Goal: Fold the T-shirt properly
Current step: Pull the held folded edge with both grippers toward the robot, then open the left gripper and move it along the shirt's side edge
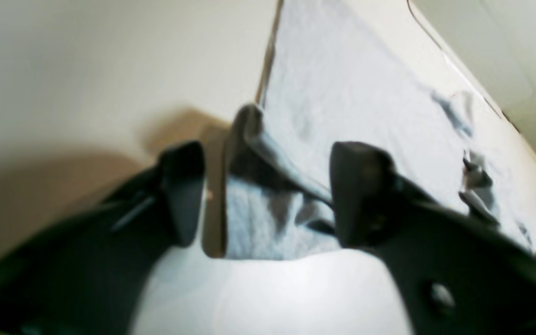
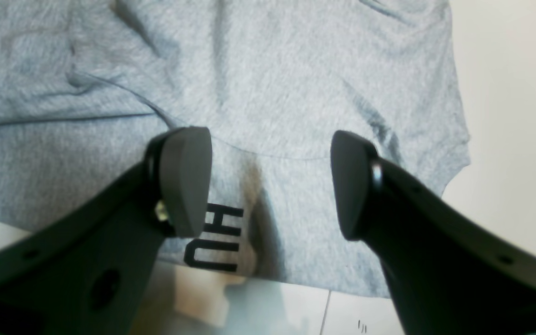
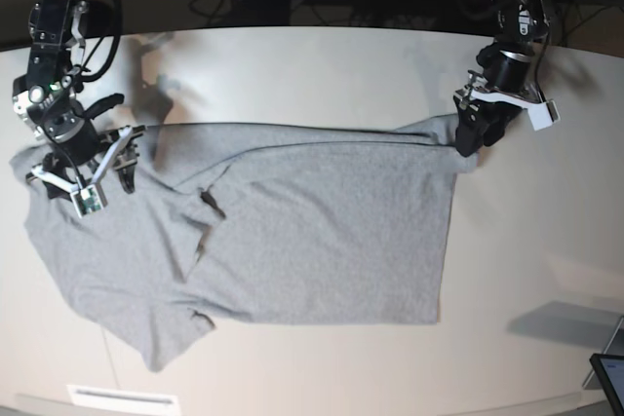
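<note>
Base view: the heather-grey T-shirt (image 3: 292, 231) was seen spread flat over the pale table (image 3: 322, 65), plain side mostly up, w/ a fold line running along its far edge and a sleeve trailing toward the near-left corner. Small creases were noted near the shirt's middle-left. The right gripper (image 3: 115, 165) was seen at the view's left, over the shirt's left portion, fingers apart. The left gripper (image 3: 471, 135) was seen at the view's right, above the shirt's far-right corner.

Right wrist view: the right gripper (image 2: 270, 186) was shown w/ its two dark fingers (image 2: 186, 179) spread wide, nothing between them, hovering well above the grey fabric (image 2: 268, 83). Black block letters (image 2: 217, 237) were visible on a turned-over bit of cloth near the shirt's edge, just beside the left-hand finger. A seam line was seen crossing the cloth between the fingers. Bare table (image 2: 514, 116) was visible to the right of the shirt.

Left wrist view (blurred): the left gripper (image 1: 268, 195) was shown w/ fingers (image 1: 358, 190) set apart, and a raised fold of the T-shirt (image 1: 272, 153) stood up between them. Whether the fabric was actually pinched couldn't be told; a gap was seen on the left side of the fold. The rest of the shirt (image 1: 365, 93) lay flat beyond, on the table (image 1: 110, 70).
</note>
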Available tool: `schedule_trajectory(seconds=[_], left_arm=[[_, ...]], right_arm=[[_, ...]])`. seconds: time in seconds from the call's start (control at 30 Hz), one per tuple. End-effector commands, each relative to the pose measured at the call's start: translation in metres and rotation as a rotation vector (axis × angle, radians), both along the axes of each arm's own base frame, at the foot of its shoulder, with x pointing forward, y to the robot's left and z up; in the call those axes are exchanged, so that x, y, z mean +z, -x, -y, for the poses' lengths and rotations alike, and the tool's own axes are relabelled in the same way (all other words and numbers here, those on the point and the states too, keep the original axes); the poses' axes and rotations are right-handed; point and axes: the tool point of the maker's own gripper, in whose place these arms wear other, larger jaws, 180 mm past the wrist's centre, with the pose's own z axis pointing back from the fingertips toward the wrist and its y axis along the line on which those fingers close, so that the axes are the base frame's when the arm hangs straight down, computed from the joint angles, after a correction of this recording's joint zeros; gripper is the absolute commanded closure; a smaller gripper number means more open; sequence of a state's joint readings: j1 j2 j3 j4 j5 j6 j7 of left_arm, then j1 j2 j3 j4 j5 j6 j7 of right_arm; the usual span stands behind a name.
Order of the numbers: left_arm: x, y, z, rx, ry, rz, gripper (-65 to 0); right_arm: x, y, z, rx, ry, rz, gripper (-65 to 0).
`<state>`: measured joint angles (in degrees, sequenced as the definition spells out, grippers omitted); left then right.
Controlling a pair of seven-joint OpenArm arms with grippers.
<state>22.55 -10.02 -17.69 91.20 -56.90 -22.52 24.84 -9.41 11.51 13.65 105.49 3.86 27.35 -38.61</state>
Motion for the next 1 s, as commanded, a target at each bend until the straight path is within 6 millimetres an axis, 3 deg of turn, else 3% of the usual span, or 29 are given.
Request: schedule_trajectory(seconds=[0.0, 0.13, 0.43, 0.8, 0.9, 0.97], left_arm=[[0.015, -0.008, -0.003, 0.001, -0.006, 0.054, -32.6], [0.018, -0.011, -0.001, -0.005, -0.007, 0.065, -27.7], [0.013, -0.018, 0.006, -0.037, 0.007, 0.037, -27.7], [0.018, -0.03, 0.009, -0.044, 0.015, 0.059, -27.2], [0.018, -0.03, 0.009, -0.044, 0.015, 0.059, -19.8], [0.017, -0.03, 0.009, -0.043, 0.017, 0.056, -10.9]], right_arm=[[0.012, -0.006, 0.003, 0.001, 0.004, 0.048, -37.9], [0.012, -0.006, 0.003, 0.001, 0.004, 0.048, -37.9], [-0.003, -0.003, 0.006, -0.009, -0.007, 0.009, -37.9], [-0.002, -0.004, 0.007, -0.01, -0.006, 0.01, -37.9], [-0.002, -0.004, 0.007, -0.01, -0.006, 0.012, -37.9], [-0.001, -0.005, 0.007, -0.01, -0.006, 0.014, -37.9]])
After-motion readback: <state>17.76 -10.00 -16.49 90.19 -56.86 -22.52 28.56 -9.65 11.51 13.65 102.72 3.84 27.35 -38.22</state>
